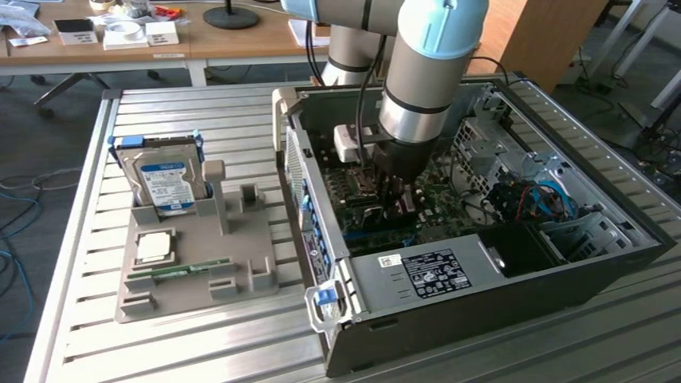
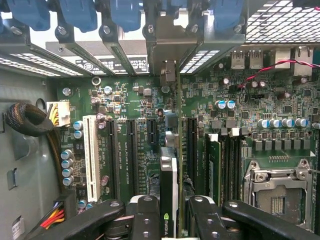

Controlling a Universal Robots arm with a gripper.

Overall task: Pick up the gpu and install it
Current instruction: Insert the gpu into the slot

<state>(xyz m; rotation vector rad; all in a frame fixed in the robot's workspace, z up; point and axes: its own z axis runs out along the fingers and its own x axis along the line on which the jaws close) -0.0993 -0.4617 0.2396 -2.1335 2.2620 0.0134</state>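
The tool [image 2: 169,217] is reaching down into the open computer case [image 1: 596,263] and gripping the gpu [image 2: 168,190] edge-on between its fingers [image 2: 145,215], so the card is hanging upright with its thin edge facing the motherboard [image 2: 240,115], which looks meant to let its connector meet a slot. In the wrist view the card is sitting in line with the dark expansion slots [image 2: 132,150], its metal bracket end pointing toward the rear slot covers [image 2: 165,50], though I cannot tell whether it is seated. Outside the case, on the counter [image 1: 213,112], the hard drive [image 1: 168,179] is standing in the grey parts holder [image 1: 245,279]
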